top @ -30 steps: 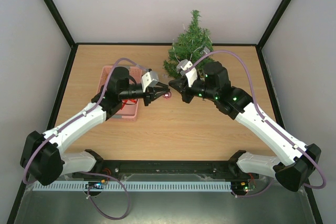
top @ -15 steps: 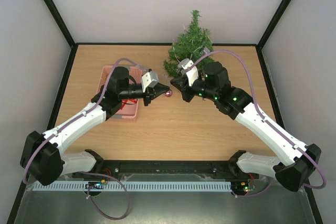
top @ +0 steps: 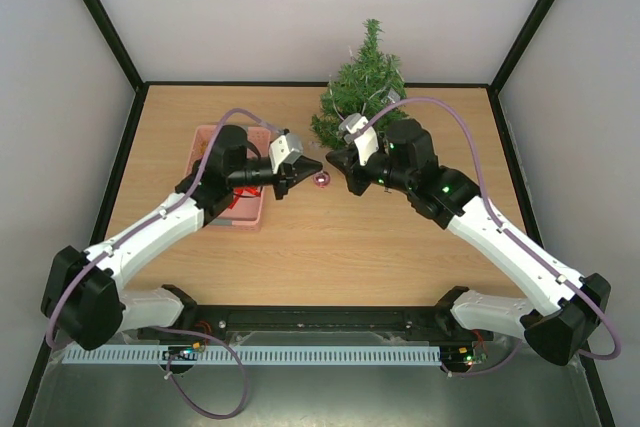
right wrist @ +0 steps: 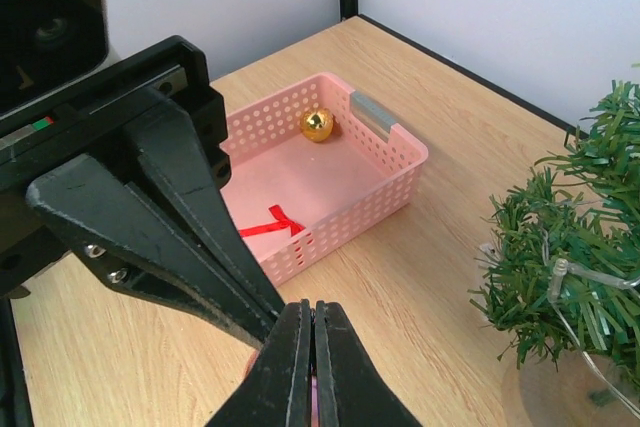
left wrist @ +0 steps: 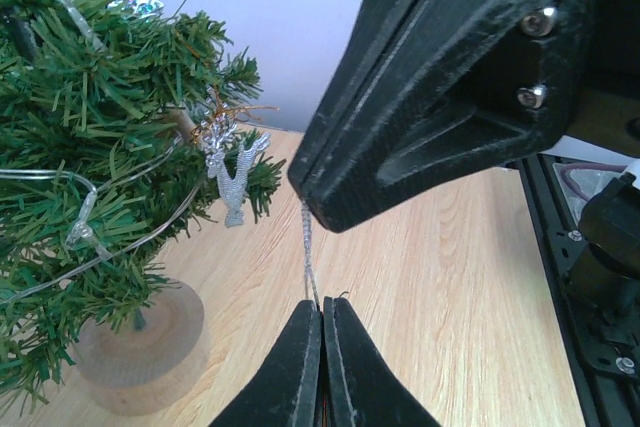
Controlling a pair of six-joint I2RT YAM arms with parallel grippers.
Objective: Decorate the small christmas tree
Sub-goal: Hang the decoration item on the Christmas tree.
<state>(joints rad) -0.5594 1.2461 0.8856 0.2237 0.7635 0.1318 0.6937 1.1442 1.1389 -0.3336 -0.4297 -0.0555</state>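
The small christmas tree (top: 362,87) stands at the back of the table, with a string of lights and a silver reindeer (left wrist: 232,172) on it. It also shows in the left wrist view (left wrist: 90,127) and the right wrist view (right wrist: 580,257). My left gripper (top: 318,166) and right gripper (top: 330,160) meet tip to tip in front of the tree. A small pink ball ornament (top: 321,180) hangs just below them. In the left wrist view my left gripper (left wrist: 322,305) is shut on the ornament's silver thread (left wrist: 307,247), which runs up to the right gripper's fingers (left wrist: 440,97). The right gripper (right wrist: 313,309) is shut too.
A pink plastic basket (top: 226,221) sits left of centre under the left arm. In the right wrist view the basket (right wrist: 400,147) holds a gold ball (right wrist: 318,124) and a red ribbon bow (right wrist: 272,222). The tree's round wooden base (left wrist: 140,347) is at the lower right.
The left gripper has risen slightly and the pink ball has shifted a little up and right with it. The right arm has barely moved.
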